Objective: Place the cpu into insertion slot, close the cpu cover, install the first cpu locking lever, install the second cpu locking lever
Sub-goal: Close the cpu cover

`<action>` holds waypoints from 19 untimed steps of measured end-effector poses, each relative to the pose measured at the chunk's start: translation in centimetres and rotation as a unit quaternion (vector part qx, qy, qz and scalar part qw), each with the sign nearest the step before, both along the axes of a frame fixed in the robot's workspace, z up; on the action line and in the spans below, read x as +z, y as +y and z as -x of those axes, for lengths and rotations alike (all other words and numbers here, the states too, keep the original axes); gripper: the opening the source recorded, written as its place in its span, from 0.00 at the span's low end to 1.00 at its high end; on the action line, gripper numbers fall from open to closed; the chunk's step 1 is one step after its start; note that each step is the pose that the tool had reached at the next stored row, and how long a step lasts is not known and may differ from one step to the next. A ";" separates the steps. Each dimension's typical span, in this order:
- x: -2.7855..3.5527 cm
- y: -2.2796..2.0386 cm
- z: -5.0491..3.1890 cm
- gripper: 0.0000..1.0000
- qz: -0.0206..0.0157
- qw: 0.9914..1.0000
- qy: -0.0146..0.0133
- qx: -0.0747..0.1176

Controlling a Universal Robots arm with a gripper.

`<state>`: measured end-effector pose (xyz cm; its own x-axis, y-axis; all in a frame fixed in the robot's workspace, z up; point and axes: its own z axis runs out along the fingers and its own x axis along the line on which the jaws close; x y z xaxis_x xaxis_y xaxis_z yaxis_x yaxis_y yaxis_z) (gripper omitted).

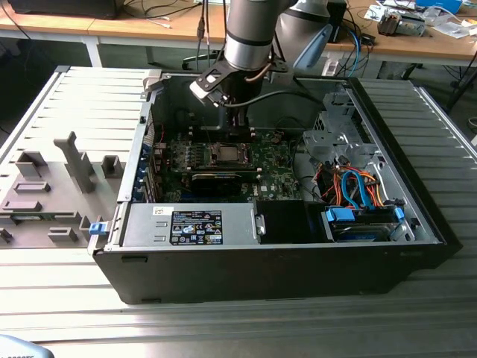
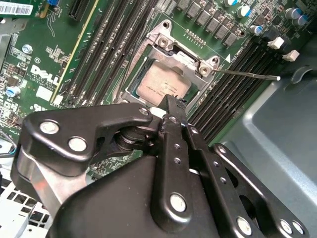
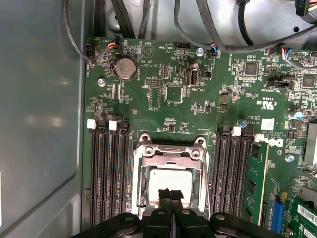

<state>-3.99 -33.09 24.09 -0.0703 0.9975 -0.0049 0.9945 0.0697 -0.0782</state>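
The cpu (image 3: 171, 179) is a square silver-grey chip lying flat in the insertion slot (image 3: 140, 196) on the green motherboard (image 3: 163, 74). The cpu cover (image 3: 169, 154), a silver metal frame, lies down around it. In both wrist views my gripper (image 3: 171, 194) is shut with nothing between its black fingers, its tips over the cpu's near edge; I cannot tell whether they touch it. A thin metal lever rod (image 2: 247, 74) sticks out from one socket corner over the memory slots. In the exterior view the gripper (image 1: 238, 133) hangs inside the open computer case just behind the cpu (image 1: 226, 154).
Long black memory slots (image 3: 106, 173) flank the socket on both sides. The grey case wall (image 3: 39, 124) rises close by. A power supply box (image 1: 186, 224) and a drive bay with blue and orange cables (image 1: 358, 194) fill the case front. A grey fixture tray (image 1: 52, 194) lies at the exterior view's left.
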 end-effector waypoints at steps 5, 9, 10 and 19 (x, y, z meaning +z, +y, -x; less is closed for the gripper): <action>-0.09 0.00 0.21 0.11 0.000 1.000 0.000 0.000; -0.14 0.00 0.37 0.11 0.000 1.000 0.000 0.000; -0.16 0.00 0.43 0.11 0.000 1.000 0.000 0.000; -0.28 0.00 0.83 0.11 0.000 1.000 0.000 0.000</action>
<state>-4.82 -33.09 23.81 -0.0702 0.9975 -0.0049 0.9945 0.0696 -0.0781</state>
